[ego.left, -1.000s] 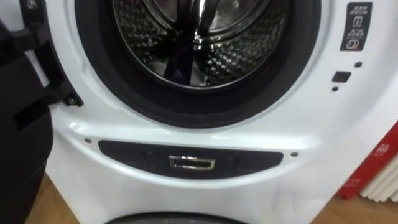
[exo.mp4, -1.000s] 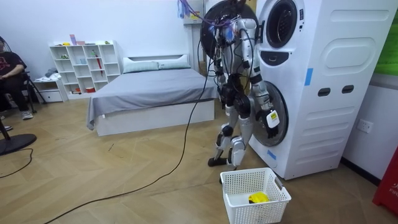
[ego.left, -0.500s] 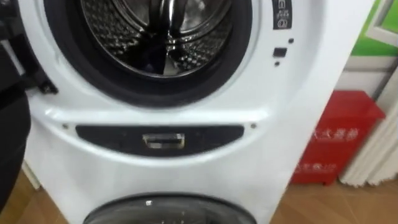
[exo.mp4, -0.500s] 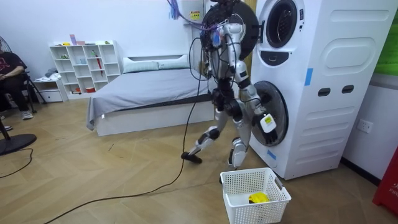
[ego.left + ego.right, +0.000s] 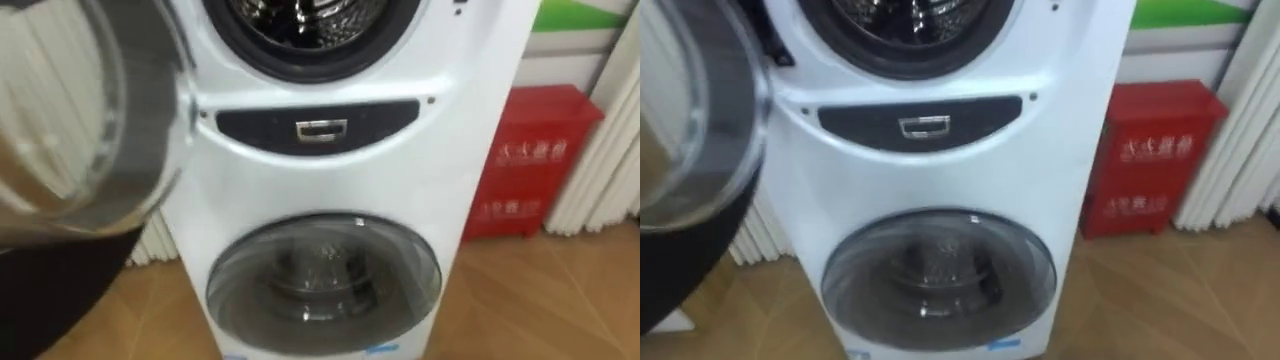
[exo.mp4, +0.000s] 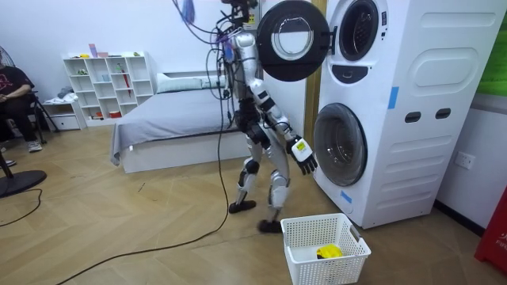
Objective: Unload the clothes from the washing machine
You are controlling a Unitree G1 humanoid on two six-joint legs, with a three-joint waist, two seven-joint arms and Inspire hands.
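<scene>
The stacked white washing machine (image 5: 330,170) fills the eye views. Its upper drum (image 5: 310,15) stands open, and only the lower part of it shows at the top edge. The upper round door (image 5: 80,130) hangs swung open at the left, close to my head. The lower door (image 5: 325,270) is closed. In the room view I stand a step back from the machine (image 6: 396,111), facing it. My right hand (image 6: 303,156) hangs forward at thigh height with loose fingers, holding nothing.
A white laundry basket (image 6: 348,237) with a yellow item (image 6: 329,252) stands on the wooden floor before the machine. A red box (image 5: 535,150) and a white radiator (image 5: 600,150) are right of it. A bed (image 6: 190,119), a shelf (image 6: 107,87) and a seated person (image 6: 12,87) are behind me.
I have stepped back from the machine toward the room view's left. The eye views have shifted from the upper drum down to the lower door, with the open door now at the left.
</scene>
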